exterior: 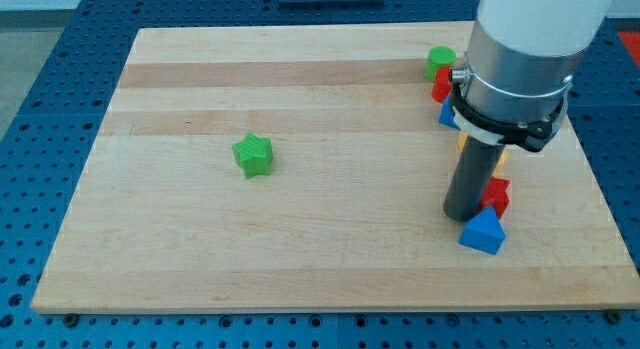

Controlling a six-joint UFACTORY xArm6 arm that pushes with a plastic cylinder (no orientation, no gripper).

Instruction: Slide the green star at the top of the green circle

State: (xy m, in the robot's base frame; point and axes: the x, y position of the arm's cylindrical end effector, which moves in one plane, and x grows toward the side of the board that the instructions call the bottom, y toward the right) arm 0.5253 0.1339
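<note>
Blue comes first, nearest the view's bottom: a blue triangle lies near the tabletop's lower right. A red block touches it just above; I can't make out that one's shape. My tip sits right beside both, on their left, touching or all but touching the triangle. The tool is a plain dark rod with nothing that opens or closes, and it holds nothing.

Farther up, the green star sits alone, left of the middle, well apart from the tip and from every other block.

Behind the arm's white body a bit of yellow block shows at the rod's right, mostly hidden. Above that, at the arm's left edge, come a blue block, a red one, and farthest, near the top edge, the green circle, each touching the next.
</note>
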